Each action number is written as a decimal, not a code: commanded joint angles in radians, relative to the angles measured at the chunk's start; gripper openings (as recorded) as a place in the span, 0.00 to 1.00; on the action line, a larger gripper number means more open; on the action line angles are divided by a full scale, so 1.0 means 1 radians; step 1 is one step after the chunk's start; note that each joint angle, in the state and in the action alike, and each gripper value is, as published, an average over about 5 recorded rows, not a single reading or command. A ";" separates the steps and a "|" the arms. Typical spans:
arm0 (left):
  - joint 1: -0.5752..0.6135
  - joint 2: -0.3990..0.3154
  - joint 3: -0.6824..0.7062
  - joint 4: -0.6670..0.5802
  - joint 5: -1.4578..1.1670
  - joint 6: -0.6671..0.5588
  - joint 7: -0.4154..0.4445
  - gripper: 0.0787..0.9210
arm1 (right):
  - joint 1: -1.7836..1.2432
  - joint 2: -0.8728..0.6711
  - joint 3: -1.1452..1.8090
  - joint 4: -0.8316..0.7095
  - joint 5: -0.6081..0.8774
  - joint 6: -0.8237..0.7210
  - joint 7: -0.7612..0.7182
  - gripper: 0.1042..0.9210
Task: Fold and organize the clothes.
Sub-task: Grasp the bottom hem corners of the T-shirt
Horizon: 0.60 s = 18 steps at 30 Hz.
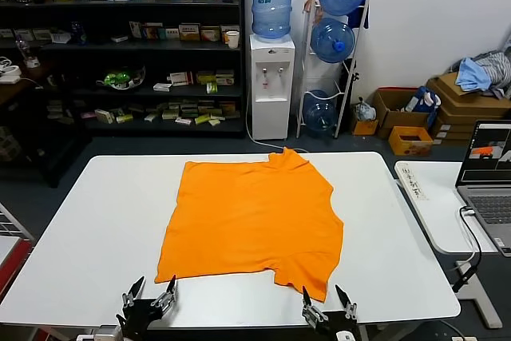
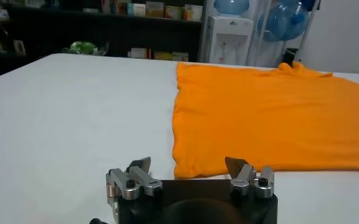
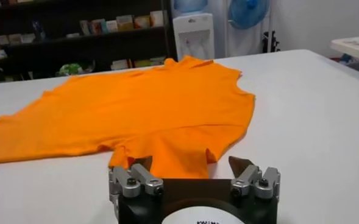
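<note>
The bright orange T-shirt lies spread flat on the white table, one sleeve hanging toward the near edge; no lettering shows. My left gripper is open and empty at the table's near edge, just short of the shirt's near left corner. My right gripper is open and empty at the near edge, just short of the near sleeve. In the left wrist view my left gripper frames the shirt's hem. In the right wrist view my right gripper faces the shirt.
A second white table with a laptop stands at the right. Dark shelves, a water dispenser and a bottle rack stand behind. Cardboard boxes with a bluish-grey cloth heap are at the far right.
</note>
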 commanded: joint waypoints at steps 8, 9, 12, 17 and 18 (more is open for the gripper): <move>-0.027 0.011 0.001 -0.004 -0.018 0.052 -0.006 0.88 | 0.038 0.012 -0.029 -0.018 0.011 -0.069 0.015 0.88; -0.024 0.010 0.002 -0.008 -0.017 0.052 -0.006 0.88 | 0.036 0.013 -0.031 -0.019 0.009 -0.070 0.015 0.88; -0.018 0.009 0.004 -0.008 -0.014 0.052 -0.006 0.86 | 0.033 0.015 -0.035 -0.023 0.002 -0.069 0.015 0.83; -0.018 0.009 0.005 0.000 -0.012 0.050 -0.004 0.71 | 0.027 0.015 -0.032 -0.018 -0.012 -0.046 0.010 0.65; -0.018 0.008 0.006 0.000 -0.011 0.050 -0.004 0.68 | 0.024 0.014 -0.031 -0.015 -0.017 -0.039 0.009 0.62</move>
